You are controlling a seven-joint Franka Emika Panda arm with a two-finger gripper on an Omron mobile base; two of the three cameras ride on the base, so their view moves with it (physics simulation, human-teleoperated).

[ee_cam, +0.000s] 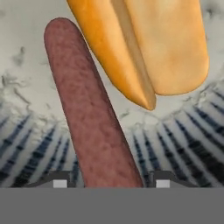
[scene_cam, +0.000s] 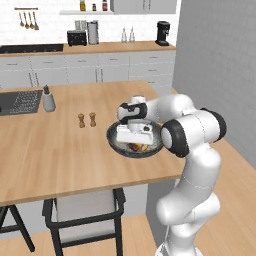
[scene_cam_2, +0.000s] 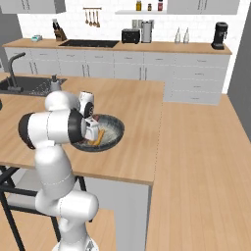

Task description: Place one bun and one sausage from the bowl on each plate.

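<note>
Here, gripper (ee_cam: 111, 183) astride sausage (ee_cam: 89, 113), bowl (ee_cam: 26, 74)

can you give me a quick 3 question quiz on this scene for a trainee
1. True or false: the gripper is down inside the bowl.
2. What lies between the fingertips in the hand view: A) bun B) sausage C) pepper shaker?
3. Fill in: the bun lies ____ the sausage in the bowl.

Key: 1 true; 2 B; 3 beside
</note>
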